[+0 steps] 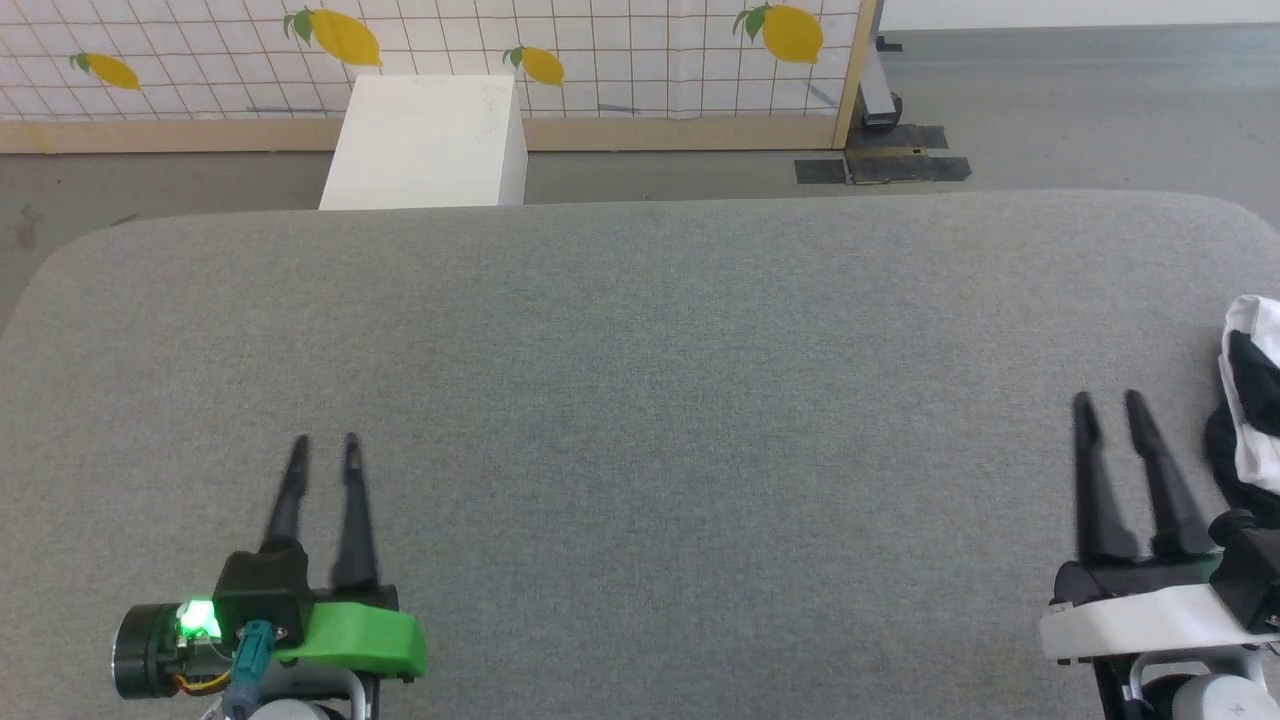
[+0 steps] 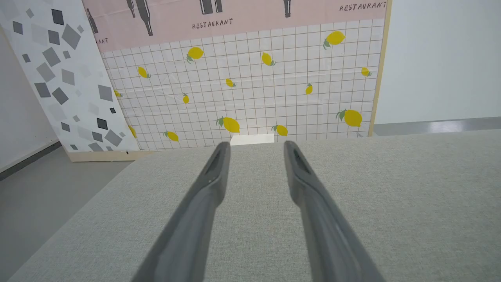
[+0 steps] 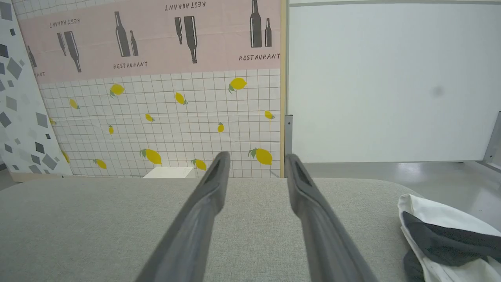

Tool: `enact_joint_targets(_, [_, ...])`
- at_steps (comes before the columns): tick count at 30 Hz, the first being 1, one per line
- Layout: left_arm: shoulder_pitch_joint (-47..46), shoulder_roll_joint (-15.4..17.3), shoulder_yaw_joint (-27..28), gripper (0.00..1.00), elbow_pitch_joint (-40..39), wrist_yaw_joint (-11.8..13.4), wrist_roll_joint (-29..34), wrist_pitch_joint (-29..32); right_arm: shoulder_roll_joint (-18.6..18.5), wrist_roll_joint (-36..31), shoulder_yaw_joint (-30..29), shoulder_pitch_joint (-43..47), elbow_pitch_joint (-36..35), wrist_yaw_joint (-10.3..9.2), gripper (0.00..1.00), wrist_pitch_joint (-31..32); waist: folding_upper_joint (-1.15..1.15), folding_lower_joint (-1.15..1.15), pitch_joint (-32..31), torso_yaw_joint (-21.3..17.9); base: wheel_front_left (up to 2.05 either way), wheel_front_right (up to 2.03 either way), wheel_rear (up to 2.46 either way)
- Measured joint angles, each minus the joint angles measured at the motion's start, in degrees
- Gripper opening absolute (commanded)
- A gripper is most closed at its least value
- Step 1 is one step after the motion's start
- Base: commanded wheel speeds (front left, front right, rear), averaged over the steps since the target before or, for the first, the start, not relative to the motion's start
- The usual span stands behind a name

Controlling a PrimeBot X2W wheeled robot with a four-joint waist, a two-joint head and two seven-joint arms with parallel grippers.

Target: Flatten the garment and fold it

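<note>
writing: "RESTAURANT" on pink panel (image 3: pixel 156 39), twelve o'clock
garment (image 1: pixel 1260 450): bunched, three o'clock
left gripper (image 1: pixel 325 445): parted, empty
right gripper (image 1: pixel 1109 400): parted, empty

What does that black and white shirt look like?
The shirt is a soft, thin-looking heap of white cloth with black parts. It lies crumpled, not flat, at the right edge of the grey table, partly out of the head view. The open right pincer stands beside it, not touching.

Bunched garment (image 3: pixel 435 211) near right gripper (image 3: pixel 257 158)
</note>
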Motion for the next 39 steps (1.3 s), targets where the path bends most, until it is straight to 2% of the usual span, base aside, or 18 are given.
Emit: enact_joint_targets(39, [0.0, -1.0, 0.5, 0.00, 0.0, -1.4, 0.5, 4.0, 0.0, -1.4, 1.6, 0.0, 0.4, 0.00, 0.00, 4.1, 0.00, 0.00, -1.0, -0.5, 0.00, 0.00, 0.00])
